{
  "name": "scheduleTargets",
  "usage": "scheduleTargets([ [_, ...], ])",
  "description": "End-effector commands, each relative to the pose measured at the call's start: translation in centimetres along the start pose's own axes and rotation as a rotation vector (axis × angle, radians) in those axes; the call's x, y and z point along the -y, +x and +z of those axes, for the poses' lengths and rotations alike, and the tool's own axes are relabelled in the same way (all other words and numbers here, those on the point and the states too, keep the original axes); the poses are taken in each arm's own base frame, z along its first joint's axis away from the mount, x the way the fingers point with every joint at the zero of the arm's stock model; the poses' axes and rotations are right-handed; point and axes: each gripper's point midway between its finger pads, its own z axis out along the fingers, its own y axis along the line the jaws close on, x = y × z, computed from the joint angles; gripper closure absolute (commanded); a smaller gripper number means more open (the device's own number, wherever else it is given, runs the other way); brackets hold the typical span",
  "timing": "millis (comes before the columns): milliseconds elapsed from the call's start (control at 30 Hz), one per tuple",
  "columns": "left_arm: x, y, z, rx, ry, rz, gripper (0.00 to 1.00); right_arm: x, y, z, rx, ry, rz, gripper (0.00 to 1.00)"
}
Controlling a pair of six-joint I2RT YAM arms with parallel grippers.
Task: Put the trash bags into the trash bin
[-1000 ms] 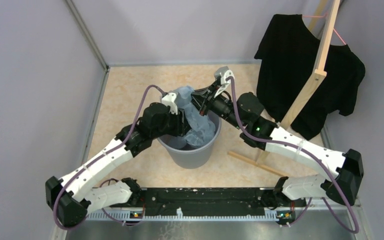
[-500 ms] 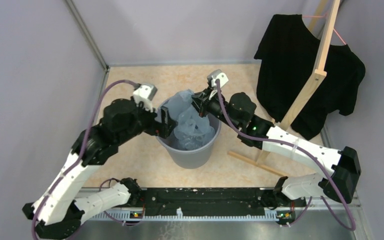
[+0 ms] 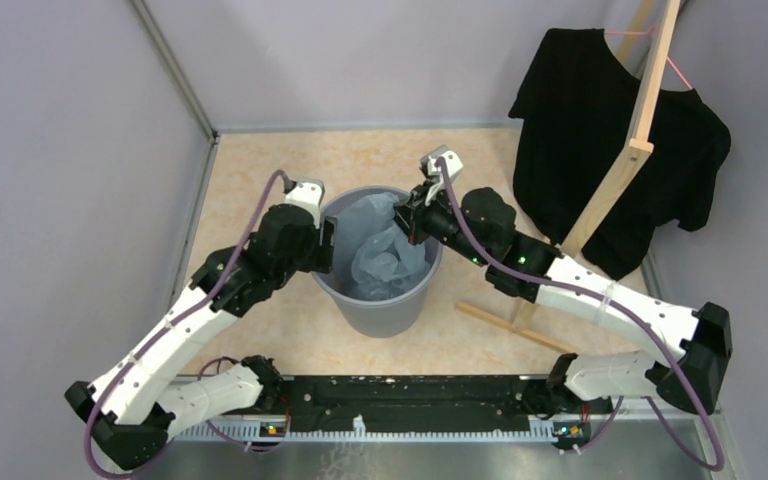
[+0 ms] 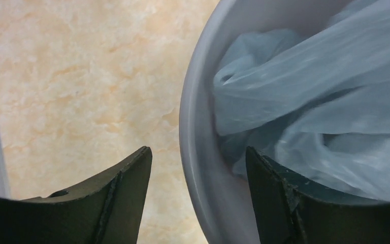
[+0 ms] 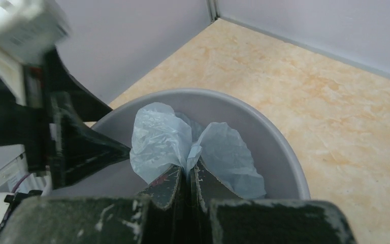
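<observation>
At the bin (image 3: 380, 312), right gripper (image 5: 189, 170) pinches the bags (image 3: 385, 262); left gripper (image 4: 198, 157), spread wide, straddles its edge; best to push film down.

Crumpled trash bags (image 3: 385, 258) sit inside the trash bin (image 3: 380, 316) on the table (image 3: 260, 170).

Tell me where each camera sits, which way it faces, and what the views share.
Top external: above and behind, looking down at the grey round plastic trash bin and black T-shirt; left arm, right arm show.
Left wrist: on the left arm, looking down; open left gripper straddles the bin's rim.
Right wrist: on the right arm, facing across the bin; shut right gripper pinches the pale blue-grey crinkly plastic trash bags.
Shared: all three show bin and bags.
</observation>
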Motion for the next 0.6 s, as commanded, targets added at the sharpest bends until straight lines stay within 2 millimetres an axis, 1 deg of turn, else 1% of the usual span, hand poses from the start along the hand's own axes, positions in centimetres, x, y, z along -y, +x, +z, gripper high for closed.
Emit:
scheduleTargets([
  [0,-1.7,-0.4,2.5,0.058,-0.092,0.033,0.31,-0.1,-5.0,-2.1,0.129,0.031,0.052,1.0],
  [100,-3.1,-1.0,3.8,0.088,-0.128,0.03,0.41,0.1,-5.8,-1.6,0.149,0.052,0.052,1.0],
  [233,-4.4,-3.2,5.3,0.153,-0.134,-0.011,0.53,0.0,-6.7,-0.4,0.172,0.059,0.07,1.0],
  [300,-4.4,-4.2,6.1,0.171,-0.13,-0.029,0.58,-0.2,-6.8,0.2,0.179,0.058,0.084,1.0],
  [400,-3.7,-5.6,7.5,0.195,-0.104,-0.054,0.72,-0.1,-6.9,0.9,0.18,0.066,0.088,1.0],
  [433,-3.4,-6.2,7.8,0.208,-0.093,-0.061,0.75,0.0,-7.0,1.1,0.178,0.073,0.082,1.0],
  [567,-3.3,-8.0,8.6,0.25,-0.097,-0.085,0.81,0.7,-7.4,1.3,0.185,0.116,0.044,1.0],
])
